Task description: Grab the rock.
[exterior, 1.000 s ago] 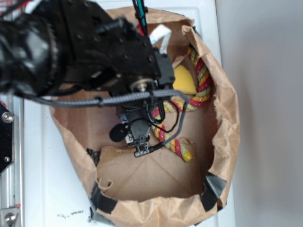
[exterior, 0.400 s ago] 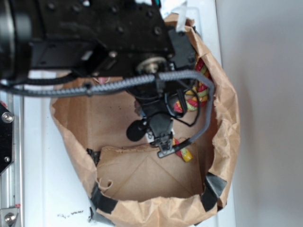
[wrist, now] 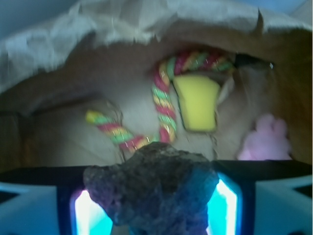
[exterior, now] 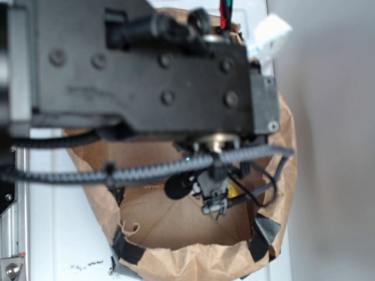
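We have the rock (wrist: 154, 188) clamped in the gripper (wrist: 155, 200), filling the bottom of the wrist view, its rough dark surface pinched between the two glowing blue pads (wrist: 226, 198) on either side. So the grab looks done, we judge, and the stone seems lifted clear, since the floor of the paper bag (wrist: 63, 142) lies well below and beyond it. Ahead of the gripper the striped rope (wrist: 164, 105) curls across the bag floor, the yellow foam wedge (wrist: 196, 102) sits just beyond it, touching the rope, and a pink soft toy (wrist: 266, 139) rests off to the right of the gripper. In the exterior view the arm (exterior: 140, 64) hides most of the bag (exterior: 281, 170), and the gripper (exterior: 214, 205) hangs low inside; we cannot pick out the rock there. What is left, as we read it, is only keeping the grip firm and carrying the stone upward.
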`<state>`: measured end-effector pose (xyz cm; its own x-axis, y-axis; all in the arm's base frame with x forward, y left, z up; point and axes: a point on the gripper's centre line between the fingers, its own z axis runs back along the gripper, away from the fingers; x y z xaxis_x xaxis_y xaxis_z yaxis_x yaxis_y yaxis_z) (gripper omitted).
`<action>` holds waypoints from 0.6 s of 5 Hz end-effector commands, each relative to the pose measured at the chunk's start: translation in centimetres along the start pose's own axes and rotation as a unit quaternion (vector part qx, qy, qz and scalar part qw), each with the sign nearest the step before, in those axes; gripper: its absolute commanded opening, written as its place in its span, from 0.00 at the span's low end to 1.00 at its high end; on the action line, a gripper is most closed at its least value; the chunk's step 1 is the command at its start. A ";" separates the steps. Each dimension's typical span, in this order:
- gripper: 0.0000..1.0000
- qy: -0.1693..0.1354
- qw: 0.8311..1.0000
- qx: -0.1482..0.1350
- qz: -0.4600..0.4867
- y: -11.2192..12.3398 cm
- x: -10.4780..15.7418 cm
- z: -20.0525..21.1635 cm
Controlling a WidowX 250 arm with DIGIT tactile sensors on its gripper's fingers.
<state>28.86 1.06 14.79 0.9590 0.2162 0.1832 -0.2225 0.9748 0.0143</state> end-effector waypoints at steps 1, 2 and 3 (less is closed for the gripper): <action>0.00 -0.018 0.999 -0.021 -0.025 -0.3 -0.6 4.3; 0.00 -0.022 0.999 -0.028 -0.028 0.0 -1.3 4.4; 0.00 -0.033 0.999 -0.016 -0.030 -0.2 -1.5 4.1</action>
